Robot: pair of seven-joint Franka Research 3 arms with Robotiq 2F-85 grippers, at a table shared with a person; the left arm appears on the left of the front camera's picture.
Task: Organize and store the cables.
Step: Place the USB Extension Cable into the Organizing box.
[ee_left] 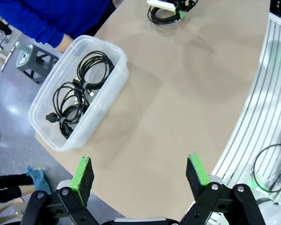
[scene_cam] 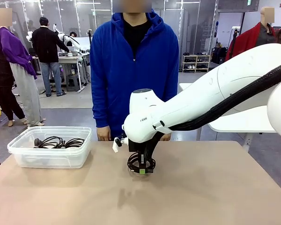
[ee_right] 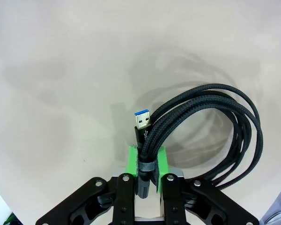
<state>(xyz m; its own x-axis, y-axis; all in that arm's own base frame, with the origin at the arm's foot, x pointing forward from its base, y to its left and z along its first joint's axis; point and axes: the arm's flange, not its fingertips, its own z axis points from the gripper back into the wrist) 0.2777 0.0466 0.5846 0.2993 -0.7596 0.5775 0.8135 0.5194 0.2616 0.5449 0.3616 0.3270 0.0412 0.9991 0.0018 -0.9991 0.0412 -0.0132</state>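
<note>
**Right arm has a coiled USB cable pinched at the tabletop, to be set down there**

The right gripper (ee_right: 144, 176) stands low over the middle of the tan table (scene_cam: 210, 187), its green pads closed on the bound section of a braided black USB cable (ee_right: 210, 122), just beside the blue-tongued plug (ee_right: 141, 120). In the right wrist view the bundle sits squarely between the pads while the rest of the coil loops out to one side; from the front the coil (scene_cam: 141, 163) hangs at or barely above the table, and I cannot tell whether it touches. The left gripper (ee_left: 140, 180) hangs over the table's near edge with its jaws spread wide and nothing between them.

Two more coiled cables (ee_left: 77, 96) already lie in the clear plastic bin (scene_cam: 18, 152) at the left side of the table, well apart from the held one. A person in a blue hoodie (scene_cam: 133, 65) stands at the far edge, hands (scene_cam: 103, 133) low by the table.

The step, as I judge it, is setting this coil down on the middle of the table. The grip is narrow and off to one side of the coil, so the loops will swing: lower straight down, travel slowly, and let go only when the coil is over the open table, low enough that it settles without springing apart
</note>
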